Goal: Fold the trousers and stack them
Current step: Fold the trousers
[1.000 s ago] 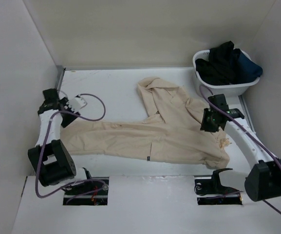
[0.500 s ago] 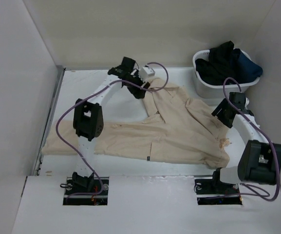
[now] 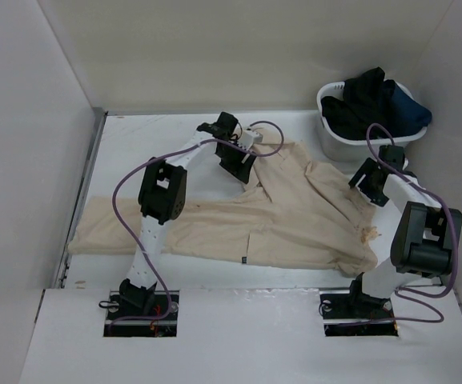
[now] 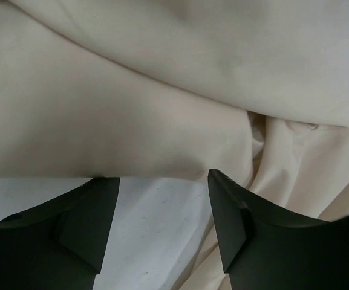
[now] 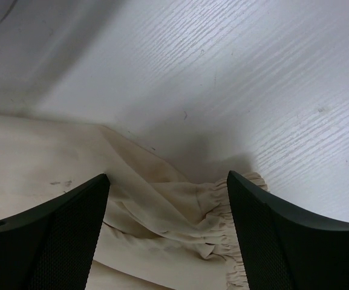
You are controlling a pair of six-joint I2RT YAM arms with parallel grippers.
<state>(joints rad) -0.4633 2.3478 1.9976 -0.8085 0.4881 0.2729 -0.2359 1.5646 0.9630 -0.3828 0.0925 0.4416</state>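
The light beige trousers (image 3: 295, 216) lie spread on the white table (image 3: 158, 144). One leg runs out to the left, the other is bent up toward the back. A small dark tag (image 3: 244, 258) sits on the near seam. My left gripper (image 3: 240, 164) is open and low at the edge of the bent leg. In the left wrist view (image 4: 162, 202) bare table shows between its fingers, and cloth (image 4: 162, 90) lies just beyond the tips. My right gripper (image 3: 368, 190) is open over the right edge of the trousers. The right wrist view (image 5: 167, 181) shows the gathered elastic hem (image 5: 222, 235) between its fingers.
A white laundry basket (image 3: 367, 146) with dark clothes (image 3: 371, 100) stands at the back right, close behind my right arm. White walls close the table in on the left, back and right. A metal strip (image 3: 94, 152) runs along the left edge.
My left arm has swung from the left leg's end to the bent leg at the back and come down onto its edge. My right gripper has pulled back toward the right edge of the trousers.
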